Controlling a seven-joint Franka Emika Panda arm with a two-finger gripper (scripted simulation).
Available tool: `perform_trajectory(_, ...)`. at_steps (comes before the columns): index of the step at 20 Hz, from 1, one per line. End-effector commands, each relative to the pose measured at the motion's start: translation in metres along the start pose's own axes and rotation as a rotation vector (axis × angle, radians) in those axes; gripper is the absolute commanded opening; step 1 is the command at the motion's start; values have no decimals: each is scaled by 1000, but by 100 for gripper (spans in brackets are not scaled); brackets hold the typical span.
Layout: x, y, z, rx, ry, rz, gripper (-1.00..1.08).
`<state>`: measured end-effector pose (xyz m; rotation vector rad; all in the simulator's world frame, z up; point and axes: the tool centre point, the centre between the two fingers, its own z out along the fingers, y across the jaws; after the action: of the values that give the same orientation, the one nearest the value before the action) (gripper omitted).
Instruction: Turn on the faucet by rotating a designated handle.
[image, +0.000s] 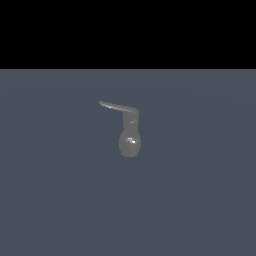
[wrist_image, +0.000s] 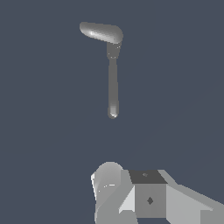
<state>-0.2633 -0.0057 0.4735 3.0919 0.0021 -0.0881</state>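
The faucet (image: 130, 144) is a small glossy grey fixture with a rounded body and a short neck, standing alone on the dark blue-grey floor. The handle (image: 118, 106) is a thin flat lever that sticks out from the top of the neck toward the exterior view's left. In the wrist view the faucet body (wrist_image: 113, 87) looks long and narrow, with the handle (wrist_image: 100, 33) branching sideways at its far end. Grey parts of my gripper (wrist_image: 131, 194) show at the frame's edge, well apart from the faucet. I cannot make out how its fingers stand. The arm is out of the exterior view.
The flat blue-grey floor (image: 200, 200) spreads all around the faucet. A black band fills the upper part of the exterior view.
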Motion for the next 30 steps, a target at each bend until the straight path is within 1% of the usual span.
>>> perform_trajectory(1,0,0,0,0,0,0,-100)
perform_trajectory(10,12,8,-3,17,20,34,-100)
perform_trajectory(14,12,8,-3,17,20,34,-100)
perform_trajectory(18,18,7,-2,28,19,50,-100)
perform_trajectory(24,37,2,3,62,14,106,-100)
perform_trajectory(30,69,-6,13,112,-1,207,-100)
